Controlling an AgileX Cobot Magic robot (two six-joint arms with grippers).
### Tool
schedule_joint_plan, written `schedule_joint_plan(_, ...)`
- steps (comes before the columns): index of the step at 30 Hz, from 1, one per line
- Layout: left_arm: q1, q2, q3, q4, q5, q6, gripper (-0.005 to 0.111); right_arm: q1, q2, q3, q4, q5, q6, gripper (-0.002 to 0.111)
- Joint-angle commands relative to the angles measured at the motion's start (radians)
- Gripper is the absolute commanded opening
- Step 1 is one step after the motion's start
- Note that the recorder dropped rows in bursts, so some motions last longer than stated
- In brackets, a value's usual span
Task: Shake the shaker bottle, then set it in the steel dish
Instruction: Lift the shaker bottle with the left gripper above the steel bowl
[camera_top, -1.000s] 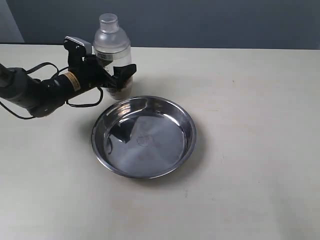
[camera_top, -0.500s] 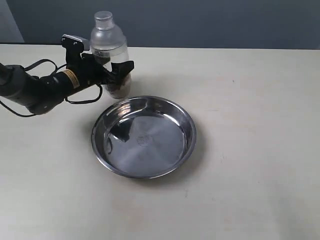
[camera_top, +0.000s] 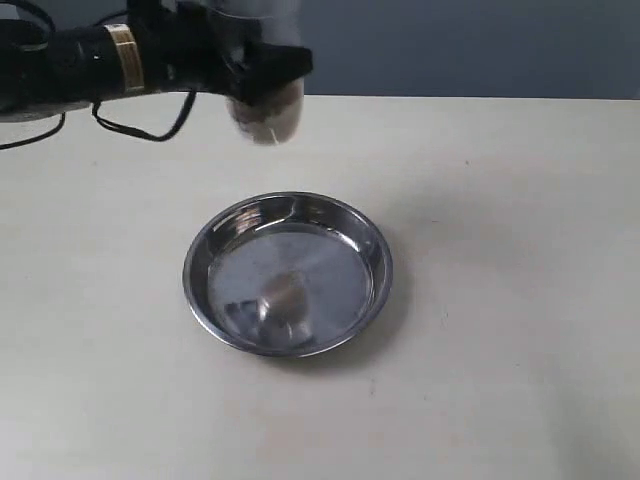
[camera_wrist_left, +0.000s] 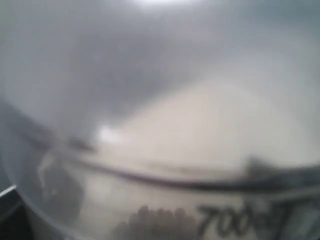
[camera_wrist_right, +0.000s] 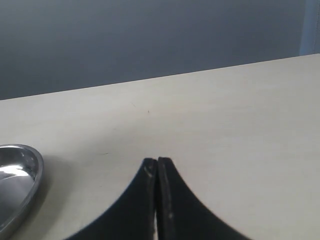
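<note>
The shaker bottle (camera_top: 265, 110) is lifted off the table at the upper left of the exterior view, blurred by motion, its top cut off by the frame edge. My left gripper (camera_top: 262, 68) is shut on it. In the left wrist view the frosted bottle wall (camera_wrist_left: 165, 165) fills the picture, with a printed scale and brown granules (camera_wrist_left: 155, 222) showing; the fingers are hidden there. The steel dish (camera_top: 288, 273) sits on the table below and to the right of the bottle. My right gripper (camera_wrist_right: 157, 162) is shut on nothing, well away from the dish, out of the exterior view.
The pale table (camera_top: 500, 250) stretches right of the dish, with a dark wall behind it. The left arm's black cable (camera_top: 150, 125) hangs above the table's far left.
The left arm has raised the bottle from the table beside the dish up and a little right, to the top of the view. The bottle is now motion-blurred. The dish has not moved.
</note>
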Motion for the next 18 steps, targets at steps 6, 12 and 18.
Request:
schedule_joint_plan(6, -0.159, -0.263, 0.175, -0.038, 0.344, -0.151, 0.0, 0.003, 0.002, 0.001, -0.002, -0.013, -0.004, -0.001)
schedule_joint_plan(12, -0.26, -0.318, 0.221, -0.111, 0.958, -0.339, 0.0, 0.003, 0.002, 0.001, -0.002, -0.013, -0.004, -0.001)
schedule_joint_plan(18, -0.375, -0.325, 0.304, -0.192, 0.844, -0.255, 0.0, 0.003, 0.002, 0.001, -0.002, -0.013, -0.004, -0.001)
